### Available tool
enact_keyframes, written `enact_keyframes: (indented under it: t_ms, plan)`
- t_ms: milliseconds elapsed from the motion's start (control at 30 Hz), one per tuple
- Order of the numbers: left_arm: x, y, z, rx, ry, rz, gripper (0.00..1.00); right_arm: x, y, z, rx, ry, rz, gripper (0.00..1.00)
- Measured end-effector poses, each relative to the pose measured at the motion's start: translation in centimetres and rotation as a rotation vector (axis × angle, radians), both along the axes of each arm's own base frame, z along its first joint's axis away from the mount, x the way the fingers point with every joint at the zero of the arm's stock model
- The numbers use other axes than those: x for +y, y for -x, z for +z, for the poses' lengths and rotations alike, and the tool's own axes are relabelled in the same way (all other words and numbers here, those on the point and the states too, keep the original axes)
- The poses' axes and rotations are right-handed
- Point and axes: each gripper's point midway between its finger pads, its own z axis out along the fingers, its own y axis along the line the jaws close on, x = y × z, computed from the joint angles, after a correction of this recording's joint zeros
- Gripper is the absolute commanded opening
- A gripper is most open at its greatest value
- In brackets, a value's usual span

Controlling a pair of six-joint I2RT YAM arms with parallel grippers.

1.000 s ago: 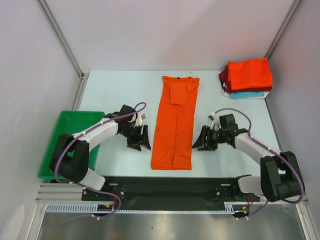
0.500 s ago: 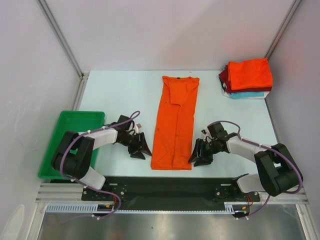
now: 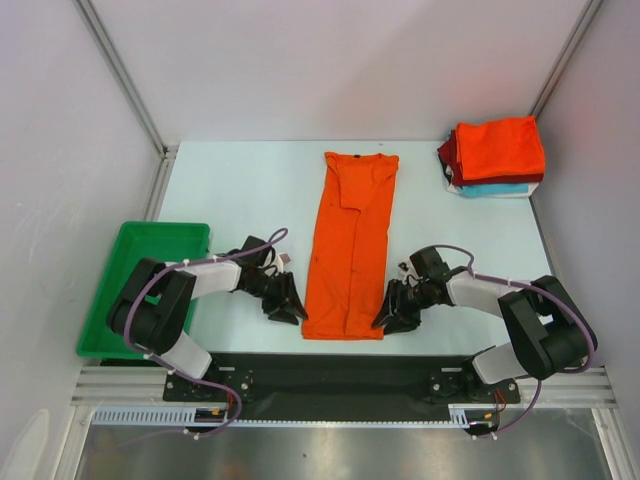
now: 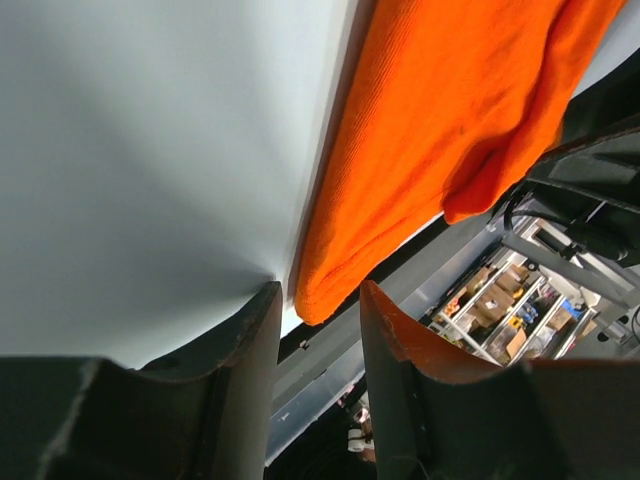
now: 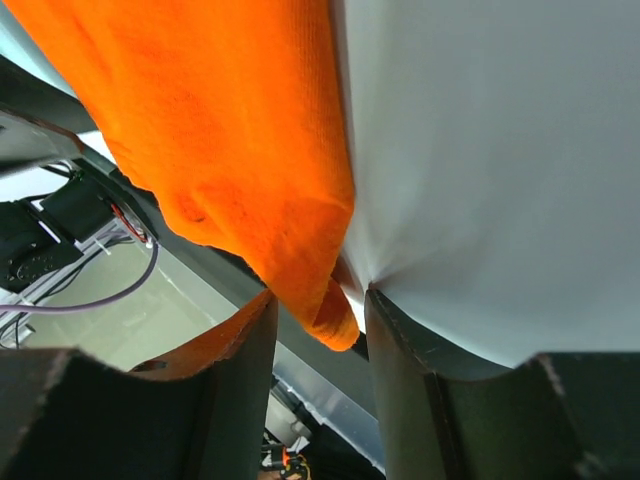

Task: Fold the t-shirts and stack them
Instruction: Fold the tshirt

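Nearest, the left gripper [image 4: 318, 297] and right gripper [image 5: 320, 300] each straddle a near hem corner of the long bright orange cloth t-shirt [image 3: 350, 245], jaws spread (cloth in the gap, unpinched). The shirt lies lengthwise mid-table. A green plastic tray [image 3: 120, 300] sits left. At the far right corner is a stack of folded t-shirts [image 3: 497, 152], its lower layers mostly hidden.

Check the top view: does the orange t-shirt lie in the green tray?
No, the orange t-shirt lies on the table, well right of the green tray.
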Motion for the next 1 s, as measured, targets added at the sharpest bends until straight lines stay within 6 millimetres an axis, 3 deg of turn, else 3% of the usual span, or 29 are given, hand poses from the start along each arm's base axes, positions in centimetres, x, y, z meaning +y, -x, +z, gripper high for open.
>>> enact_keyframes:
  t_ms: [233,333,533,667,833,1000]
  plan:
    - [-0.4,1.6,-0.3,0.03,0.007,-0.04,0.39,0.4,0.0,0.0,-0.008,-0.012,-0.004,0.45]
    - [-0.6,1.9,-0.4,0.033,0.013,-0.049,0.33,0.6,0.1,0.0,-0.014,-0.017,0.006,0.43]
    - [-1.0,2.1,-0.4,0.027,0.02,-0.06,0.0,0.7,0.5,-0.3,-0.02,-0.008,0.021,0.22]
    - [-1.1,1.9,-0.2,0.013,0.028,-0.063,0.01,0.8,0.6,-0.3,-0.022,-0.009,0.028,0.0]
    - [-0.6,1.3,1.0,-0.03,0.04,-0.054,0.0,0.4,0.6,0.8,-0.054,-0.017,0.041,0.0]
    - [0.0,-1.6,3.3,-0.104,0.051,-0.035,0.0,0.2,-1.0,3.2,-0.141,-0.044,0.041,0.0]
